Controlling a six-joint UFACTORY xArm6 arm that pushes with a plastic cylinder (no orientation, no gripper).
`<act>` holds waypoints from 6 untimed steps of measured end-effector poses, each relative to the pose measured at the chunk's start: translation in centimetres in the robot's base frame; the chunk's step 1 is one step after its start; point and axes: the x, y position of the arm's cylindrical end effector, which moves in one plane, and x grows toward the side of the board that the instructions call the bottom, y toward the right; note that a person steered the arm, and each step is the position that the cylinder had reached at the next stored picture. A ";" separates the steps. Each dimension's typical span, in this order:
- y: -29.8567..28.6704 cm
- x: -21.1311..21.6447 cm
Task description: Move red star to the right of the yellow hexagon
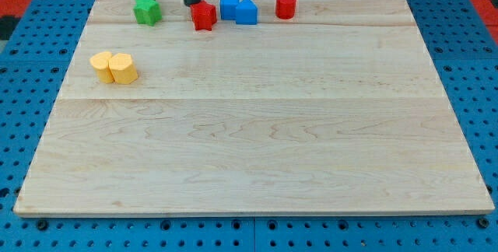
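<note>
The red star (204, 16) lies near the view's top edge of the wooden board (257, 127), left of centre. My tip (191, 2) is just above and left of the red star, touching or almost touching it. Two yellow blocks sit together at the view's left: a hexagon-like one (101, 64) and a heart-shaped one (123, 68) right next to it. They are well below and left of the red star.
Two green blocks (145, 6) stand left of my tip at the top. Two blue blocks (238, 8) sit just right of the red star. A red cylinder (285, 5) is further right. Blue pegboard surrounds the board.
</note>
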 end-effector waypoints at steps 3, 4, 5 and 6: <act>5.9 3.2; 2.3 2.2; 1.6 3.7; 3.1 6.5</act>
